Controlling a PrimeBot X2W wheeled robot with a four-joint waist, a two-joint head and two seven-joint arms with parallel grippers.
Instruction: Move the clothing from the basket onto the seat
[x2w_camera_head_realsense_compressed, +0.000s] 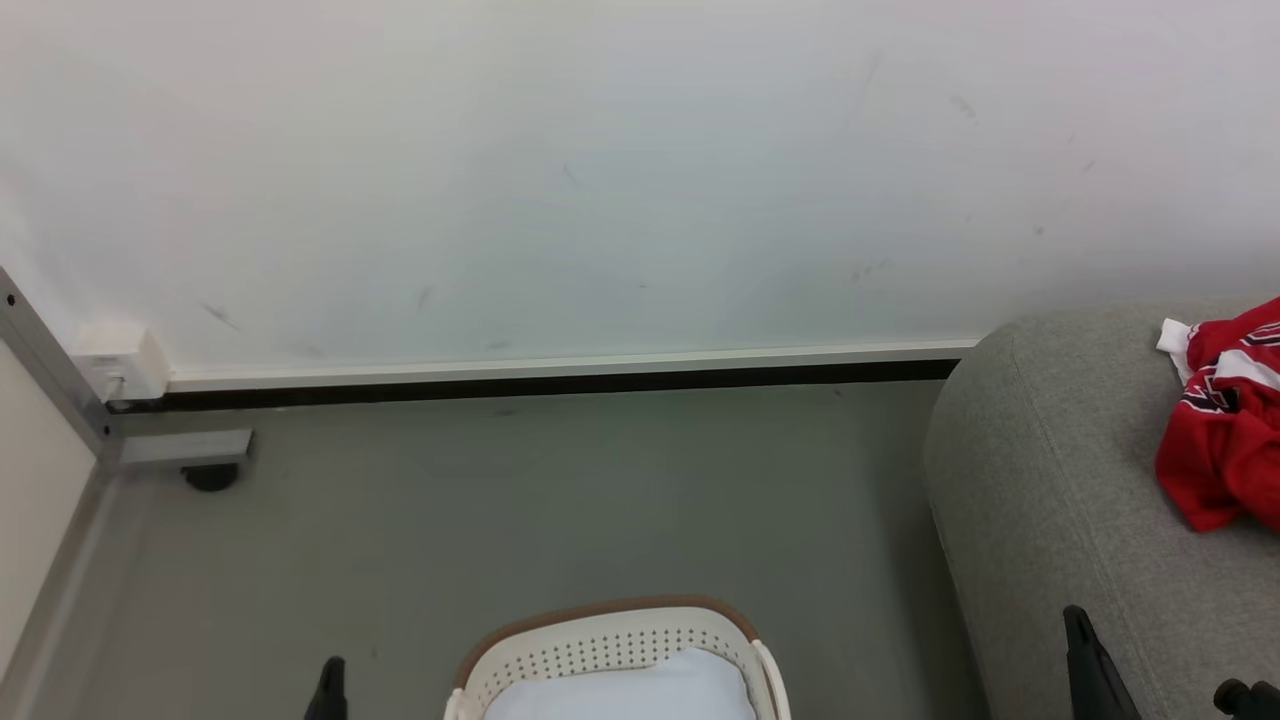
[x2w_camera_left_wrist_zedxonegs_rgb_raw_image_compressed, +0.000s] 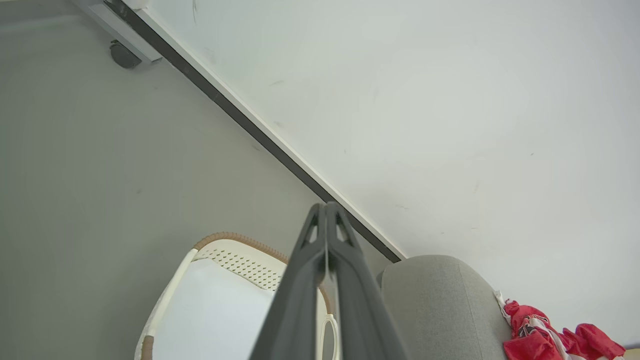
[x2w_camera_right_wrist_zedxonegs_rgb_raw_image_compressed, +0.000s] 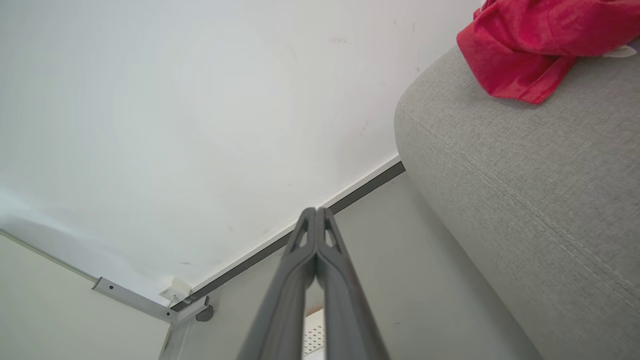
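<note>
The red clothing (x2w_camera_head_realsense_compressed: 1225, 420) lies bunched on the seat (x2w_camera_head_realsense_compressed: 1050, 500), at about 3 o'clock in the head view, cut off by that view's right side. The basket (x2w_camera_head_realsense_compressed: 610, 650) stands on the floor (x2w_camera_head_realsense_compressed: 550, 500) at 6 o'clock, near the seat's rounded end with a strip of floor between them. The part of the basket that shows holds no red. It shows a smooth pale surface (x2w_camera_head_realsense_compressed: 630, 695), and I cannot tell whether that is a cloth or the basket's own bottom.

In the left wrist view the left gripper (x2w_camera_left_wrist_zedxonegs_rgb_raw_image_compressed: 326, 210) has its two fingers pressed flat together with nothing between them. The basket sits at 7 o'clock of the tips and the seat at 4 o'clock. In the right wrist view the right gripper (x2w_camera_right_wrist_zedxonegs_rgb_raw_image_compressed: 316, 215) is likewise pinched tight and empty, with the clothing at 1 o'clock and the seat at 3 o'clock.

The carrying looks done, or very nearly so: red garments rest on the seat and both grippers are free. What may be left is the near half of the basket, which is out of frame, and that pale surface, if it counts as clothing
</note>
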